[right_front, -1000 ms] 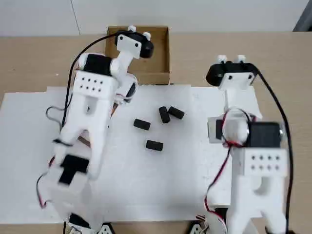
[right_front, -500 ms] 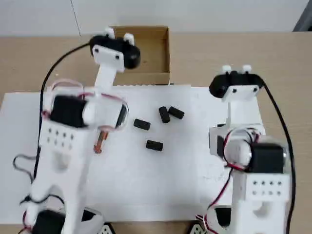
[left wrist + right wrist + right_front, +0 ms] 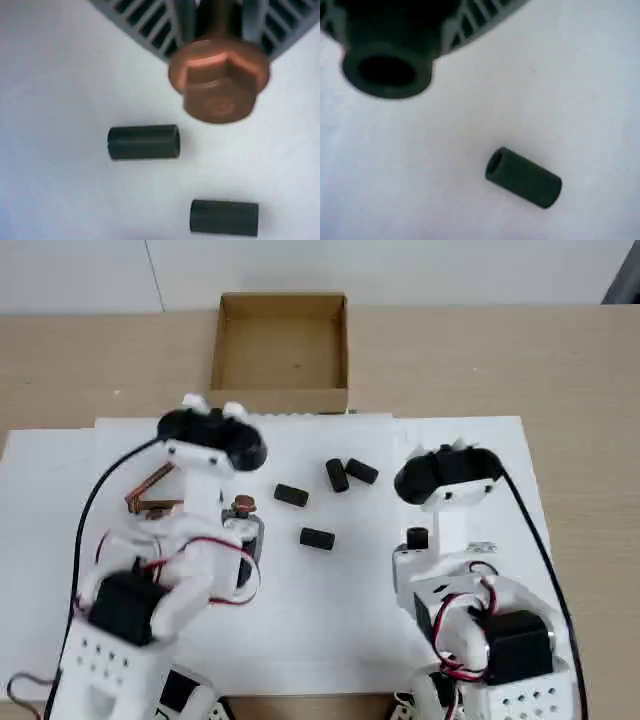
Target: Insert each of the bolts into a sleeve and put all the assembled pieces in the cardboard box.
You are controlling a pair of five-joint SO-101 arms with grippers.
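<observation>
Bolt (image 3: 218, 82) is clamped in my left hand (image 3: 244, 530), head showing, just above the paper (image 3: 340, 620). My right hand (image 3: 418, 555) grips a sleeve (image 3: 387, 70) with its bore open. They are well apart, so I should meet over the middle, line the shank squarely with the bore and push slowly, since I judge a tilt would jam. Loose sleeves (image 3: 316, 538) lie between the hands, and the box (image 3: 283, 397) sits at the desk's far side.

1. White paper sheet (image 3: 330, 620) lies flat on the table, covering most of the near side.
2. Wooden table (image 3: 500, 360), bare past the sheet's far edge.
3. White wall (image 3: 400, 270) behind.
</observation>
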